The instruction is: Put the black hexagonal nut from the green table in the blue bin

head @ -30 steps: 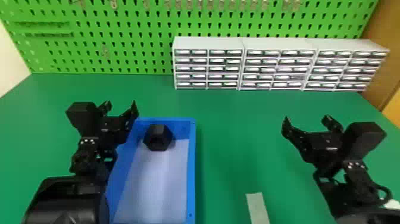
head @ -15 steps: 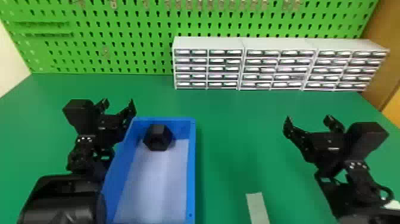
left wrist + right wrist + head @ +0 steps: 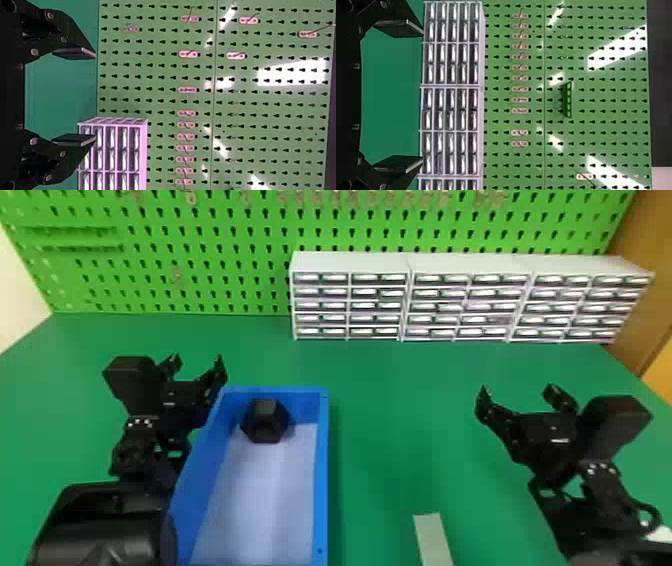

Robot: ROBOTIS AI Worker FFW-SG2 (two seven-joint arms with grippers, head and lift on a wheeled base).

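The black hexagonal nut (image 3: 265, 421) lies inside the blue bin (image 3: 324, 470), at the bin's far end. My left gripper (image 3: 198, 365) is at the bin's far left corner, to the left of the nut, open with nothing held. In the left wrist view the left gripper (image 3: 95, 97) has its two fingers wide apart. On the right side of the green table (image 3: 400, 415), my right gripper (image 3: 517, 395) is parked, open and holding nothing; the right wrist view shows the right gripper (image 3: 422, 97) with its fingers spread.
Grey drawer cabinets (image 3: 410, 262) line the table's back, in front of a green pegboard (image 3: 210, 250). A pale strip (image 3: 433, 537) lies on the table near the front, right of the bin. The bin's left wall runs close beside my left arm.
My left arm shifted slightly left and up in the head view, then barely moved. The right arm has moved very little, and the nut stays where it was in the bin.
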